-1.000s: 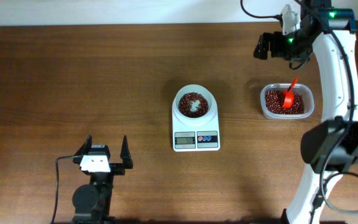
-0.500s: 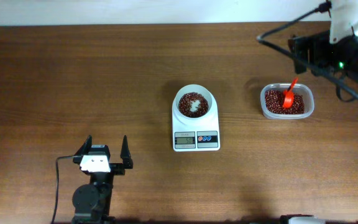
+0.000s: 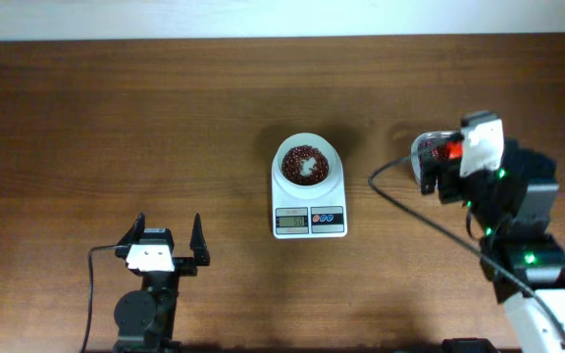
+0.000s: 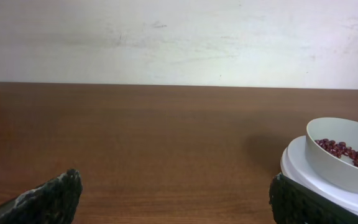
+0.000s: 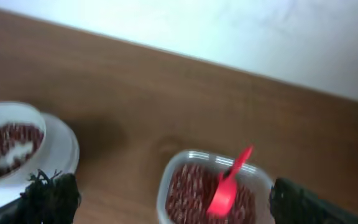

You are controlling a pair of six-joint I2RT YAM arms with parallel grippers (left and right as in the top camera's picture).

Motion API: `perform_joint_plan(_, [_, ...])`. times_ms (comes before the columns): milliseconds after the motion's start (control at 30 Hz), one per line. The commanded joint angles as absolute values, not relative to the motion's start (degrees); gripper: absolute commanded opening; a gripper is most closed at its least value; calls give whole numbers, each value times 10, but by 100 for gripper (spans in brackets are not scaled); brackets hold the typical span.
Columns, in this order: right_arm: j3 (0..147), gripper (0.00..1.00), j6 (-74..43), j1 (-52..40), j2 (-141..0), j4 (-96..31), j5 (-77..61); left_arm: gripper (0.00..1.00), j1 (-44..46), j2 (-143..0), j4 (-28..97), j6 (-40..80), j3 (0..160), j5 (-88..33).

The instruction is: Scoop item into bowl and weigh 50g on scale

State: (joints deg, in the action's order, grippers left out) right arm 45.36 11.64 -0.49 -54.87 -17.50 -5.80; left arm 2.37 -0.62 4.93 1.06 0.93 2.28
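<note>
My left arm [image 3: 145, 316] sits low at the near side of the overhead view, folded over its base. The left gripper [image 3: 170, 222] points straight away from me. Its jaws stand spread wide. In the left wrist view I see only the two dark fingertips [image 4: 51, 198], one in each bottom corner and level with each other.

My right arm [image 3: 523, 260] comes up from the near right corner and leans inward, with green lights lit on two joints. Its white wrist block [image 3: 482, 142] faces up. The right gripper [image 5: 176, 200] points away from me and a little left, tipped downward. Its jaws are wide apart too, and the fingers [image 5: 50, 198] sit at the lower corners of the blurred right wrist view.
</note>
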Motion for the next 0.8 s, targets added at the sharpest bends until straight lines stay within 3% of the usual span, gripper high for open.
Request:
perform_joint_plan(0, [337, 99, 80, -2, -476, -89, -52, 99, 21, -3, 48, 2, 6, 17])
perform_joint_plan(133, [209, 99, 54, -2, -382, -17, -53, 99, 21, -3, 48, 2, 6, 16])
perform_joint_plan(433, [10, 99, 55, -2, -130, -12, -53, 99, 21, -3, 48, 2, 6, 16])
perform_joint_plan(533, [3, 99, 57, -3, -31, -43, -36, 99, 21, -3, 48, 2, 6, 17])
perform_joint_plan(767, [3, 99, 57, -3, -2, -45, -12, 99, 21, -3, 48, 2, 6, 16])
